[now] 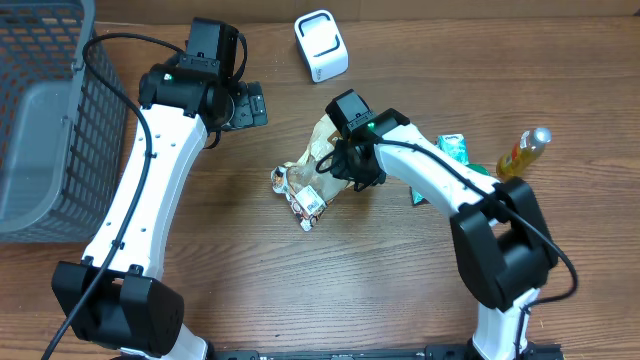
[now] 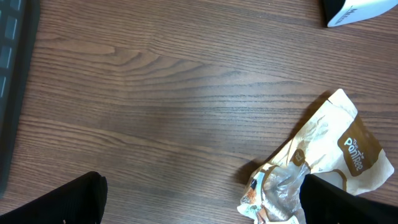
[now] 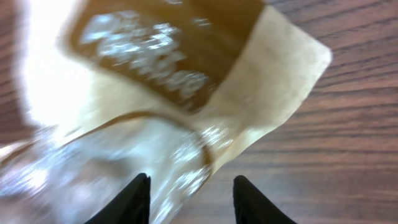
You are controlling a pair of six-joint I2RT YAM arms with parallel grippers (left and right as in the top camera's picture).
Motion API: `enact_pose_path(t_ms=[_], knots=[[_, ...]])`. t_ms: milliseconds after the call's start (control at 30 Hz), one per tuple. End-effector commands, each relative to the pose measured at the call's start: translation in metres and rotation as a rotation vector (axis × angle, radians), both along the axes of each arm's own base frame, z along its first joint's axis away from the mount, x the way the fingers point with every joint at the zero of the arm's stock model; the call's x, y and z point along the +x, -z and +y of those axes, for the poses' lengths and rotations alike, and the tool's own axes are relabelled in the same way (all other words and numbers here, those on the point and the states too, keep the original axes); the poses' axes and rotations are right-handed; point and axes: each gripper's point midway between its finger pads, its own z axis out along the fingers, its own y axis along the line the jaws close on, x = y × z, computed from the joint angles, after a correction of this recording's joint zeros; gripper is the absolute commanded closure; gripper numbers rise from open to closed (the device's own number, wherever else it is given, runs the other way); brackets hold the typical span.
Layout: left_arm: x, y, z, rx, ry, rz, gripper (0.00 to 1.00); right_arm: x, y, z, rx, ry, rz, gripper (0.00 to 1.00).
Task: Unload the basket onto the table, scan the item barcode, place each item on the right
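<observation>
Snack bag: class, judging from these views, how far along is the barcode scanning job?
Done: nothing looks scanned; the snack bag lies on the table, apart from the white scanner. In hand: the right fingers straddle the bag's edge; a firm hold isn't clear. Left: lift it and show its barcode to the scanner.

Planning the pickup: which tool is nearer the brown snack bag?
Right. The right tool is directly over the snack bag; the left tool is well apart, to the bag's left and farther back.
</observation>
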Motion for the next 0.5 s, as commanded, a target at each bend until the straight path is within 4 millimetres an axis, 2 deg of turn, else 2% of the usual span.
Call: enact_pose_path(t_ms=[0, 100, 133, 200, 233, 467], knots=[[0.002, -0.011, -0.001, 0.009, 0.014, -0.029, 0.00, 0.001, -0.045, 0.010, 0.092, -0.068, -0.076, 0.60], [0.002, -0.011, -0.001, 0.009, 0.014, -0.029, 0.00, -0.005, -0.051, 0.012, 0.134, -0.075, -0.050, 0.71], [0.002, -0.011, -0.001, 0.009, 0.014, -0.029, 0.00, -0.010, -0.049, 0.012, 0.135, -0.077, -0.027, 0.76], [0.002, -0.011, -0.001, 0.009, 0.014, -0.029, 0.00, -0.018, -0.043, 0.008, 0.117, -0.077, 0.009, 0.93], [0.002, -0.011, -0.001, 0.009, 0.014, -0.029, 0.00, -0.023, -0.041, 0.008, 0.111, -0.081, 0.023, 0.96], [0.002, -0.011, -0.001, 0.009, 0.014, -0.029, 0.00, -0.059, -0.016, 0.019, 0.078, -0.097, 0.102, 0.96]])
